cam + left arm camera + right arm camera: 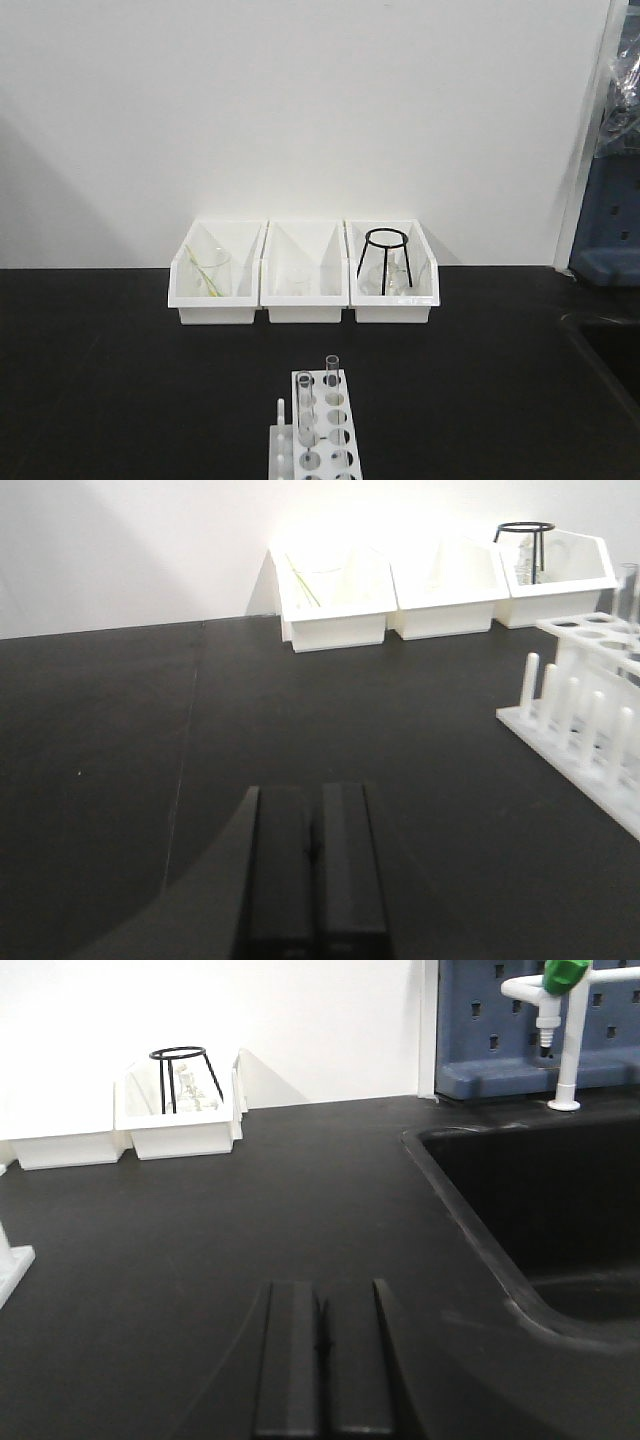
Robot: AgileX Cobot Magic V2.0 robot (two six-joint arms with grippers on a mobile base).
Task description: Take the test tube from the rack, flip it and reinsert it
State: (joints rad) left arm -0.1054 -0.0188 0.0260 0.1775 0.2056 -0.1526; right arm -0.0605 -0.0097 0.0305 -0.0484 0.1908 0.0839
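The white rack (322, 438) stands at the front middle of the black table, with thin white pegs (281, 408) on its left side. Two slim clear test tubes stand upright in it: one near the front (304, 405), one further back (332, 368). In the left wrist view the rack (590, 730) is at the right edge, with a tube (628, 592) just showing. My left gripper (314, 860) is shut and empty, low over the table left of the rack. My right gripper (320, 1345) is shut and empty; a corner of the rack (10, 1265) is far to its left.
Three white bins line the back wall: left (215, 275) with a beaker, middle (303, 275), right (392, 275) with a black wire tripod. A black sink (540, 1210) lies at the right, with a white tap (565, 1030) and blue pegboard behind.
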